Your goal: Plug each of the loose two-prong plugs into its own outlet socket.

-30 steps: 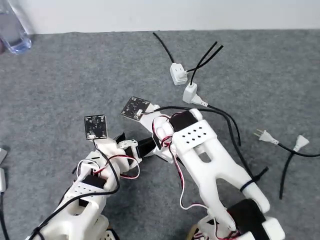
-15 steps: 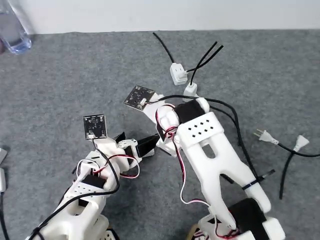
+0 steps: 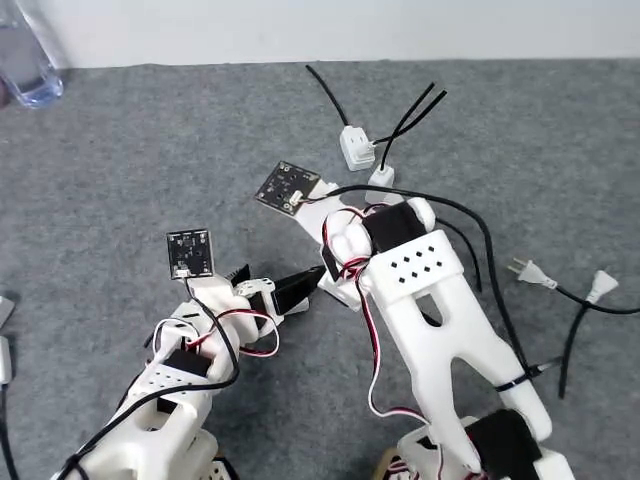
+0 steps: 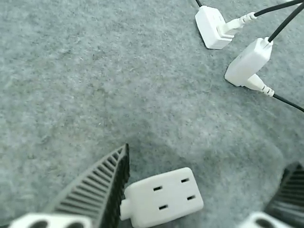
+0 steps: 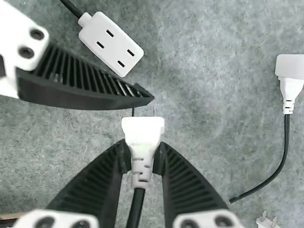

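The right claw is closed on a white two-prong plug with a black cord, its ribbed black fingers pressed on both sides of the plug body and the two prongs sticking out past the tips. Just ahead of the prongs lies one black finger of the left claw, and beyond that finger a white rectangular outlet block with two pairs of slots lies flat, slots up, near the middle of the grey felt-covered bench. The left claw is spread wide and holds nothing. The outlet block lies between its fingers, and a small tab at the block's end seems to touch one finger, though this is hard to judge. Towards the far edge two white socket pieces on black cords lie close together. Near the right edge two loose white plugs lie on the felt, a little apart. A clear plastic bottle stands in the far left corner.
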You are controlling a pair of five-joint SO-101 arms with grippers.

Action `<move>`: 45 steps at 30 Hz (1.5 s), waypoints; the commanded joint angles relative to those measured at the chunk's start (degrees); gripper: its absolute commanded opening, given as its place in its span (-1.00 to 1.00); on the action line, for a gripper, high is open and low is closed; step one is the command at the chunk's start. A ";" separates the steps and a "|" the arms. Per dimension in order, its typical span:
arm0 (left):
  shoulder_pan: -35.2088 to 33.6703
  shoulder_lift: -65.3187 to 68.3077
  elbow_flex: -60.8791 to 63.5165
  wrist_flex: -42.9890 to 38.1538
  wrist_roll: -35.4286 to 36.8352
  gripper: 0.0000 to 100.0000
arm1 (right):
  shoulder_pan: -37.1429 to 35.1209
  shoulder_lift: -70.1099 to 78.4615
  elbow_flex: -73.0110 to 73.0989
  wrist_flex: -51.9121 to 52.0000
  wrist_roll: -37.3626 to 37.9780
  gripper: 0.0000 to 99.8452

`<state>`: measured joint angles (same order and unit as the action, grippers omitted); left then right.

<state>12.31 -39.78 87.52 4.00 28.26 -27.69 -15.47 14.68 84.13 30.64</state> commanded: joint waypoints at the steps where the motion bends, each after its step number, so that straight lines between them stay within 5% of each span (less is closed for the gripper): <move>1: 0.18 -0.44 -0.31 -1.23 -0.62 -0.08 | 0.75 -3.12 -2.20 -0.13 0.18 -0.98; 45: 0.62 -0.44 -0.22 -0.97 -0.62 -0.08 | 0.48 -3.03 -5.63 -4.62 -6.15 -0.98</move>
<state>12.22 -39.78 87.43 3.65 28.35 -27.60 -15.47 13.45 81.58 25.27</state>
